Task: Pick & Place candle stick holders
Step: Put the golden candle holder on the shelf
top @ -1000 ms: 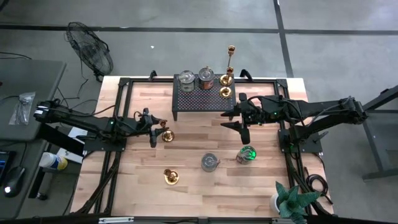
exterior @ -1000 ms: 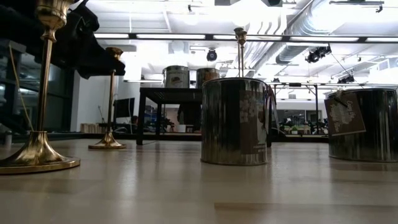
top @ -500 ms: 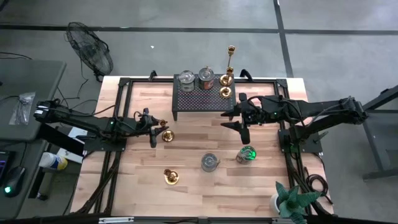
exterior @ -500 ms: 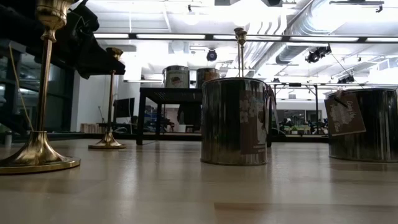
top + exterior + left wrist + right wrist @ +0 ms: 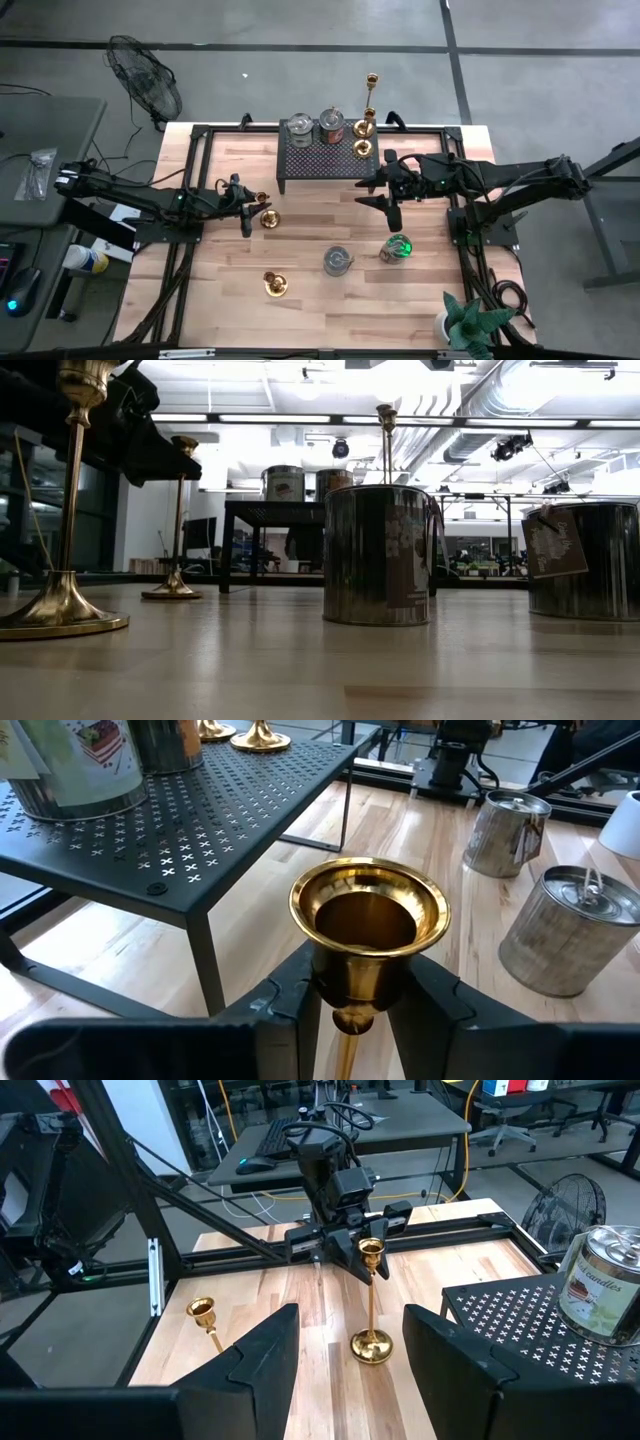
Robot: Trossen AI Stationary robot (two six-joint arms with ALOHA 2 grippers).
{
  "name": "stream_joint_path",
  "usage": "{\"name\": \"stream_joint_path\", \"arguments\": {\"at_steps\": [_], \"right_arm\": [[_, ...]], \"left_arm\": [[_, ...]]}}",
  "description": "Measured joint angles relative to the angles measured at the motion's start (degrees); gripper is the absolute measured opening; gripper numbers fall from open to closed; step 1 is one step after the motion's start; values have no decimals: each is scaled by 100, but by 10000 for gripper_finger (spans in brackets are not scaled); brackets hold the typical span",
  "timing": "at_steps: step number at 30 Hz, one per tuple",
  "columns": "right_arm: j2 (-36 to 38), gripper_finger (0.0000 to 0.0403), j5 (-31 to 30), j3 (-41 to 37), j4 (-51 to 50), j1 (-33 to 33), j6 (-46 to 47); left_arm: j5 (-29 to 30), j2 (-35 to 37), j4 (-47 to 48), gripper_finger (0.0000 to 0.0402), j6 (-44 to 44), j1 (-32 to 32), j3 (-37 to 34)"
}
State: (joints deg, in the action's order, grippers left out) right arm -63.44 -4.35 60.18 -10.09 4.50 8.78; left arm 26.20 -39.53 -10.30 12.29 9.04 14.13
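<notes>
My left gripper [image 5: 250,206] is shut on a brass candlestick [image 5: 268,216] at the table's middle left; the candlestick also shows in the right wrist view [image 5: 372,1305]. My right gripper [image 5: 374,196] is open and empty, in front of the black stand's right end. A second brass candlestick [image 5: 275,284] stands on its round base near the front. Two silvery cups [image 5: 338,260] [image 5: 397,248] stand on the table right of it. On the black stand [image 5: 325,158] are two more silvery cups [image 5: 300,129] [image 5: 332,124] and a short brass candlestick [image 5: 363,148]. A tall slender brass one [image 5: 370,100] stands behind. My left gripper pinches the candlestick's neck just under its cup [image 5: 352,988] between its two fingers [image 5: 300,995]. The fingers come level from the table's left and lie across the stem. The candlestick stands upright with its round base [image 5: 371,1348] on the table.
A green potted plant [image 5: 468,322] sits at the near right corner. Black frame rails [image 5: 190,250] run along the table's left and right sides. Bare wood [image 5: 330,215] lies between the two grippers and in front of the stand.
</notes>
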Motion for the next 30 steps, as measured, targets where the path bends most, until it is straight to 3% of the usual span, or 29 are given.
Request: {"name": "stream_joint_path", "arguments": {"at_steps": [9,16,20,30], "right_arm": [[0,174,0,0,0,0,0],[0,174,1,-1,0,-1,0],[0,174,1,0,0,0,0],[0,174,1,0,0,0,0]], "left_arm": [[-3,0,48,92,-169,-1,394],[-131,-21,948,92,-299,0,1150],[-134,-225,1399,92,-304,-2,1656],[-354,-1110,1394,92,-323,-3,2962]]}}
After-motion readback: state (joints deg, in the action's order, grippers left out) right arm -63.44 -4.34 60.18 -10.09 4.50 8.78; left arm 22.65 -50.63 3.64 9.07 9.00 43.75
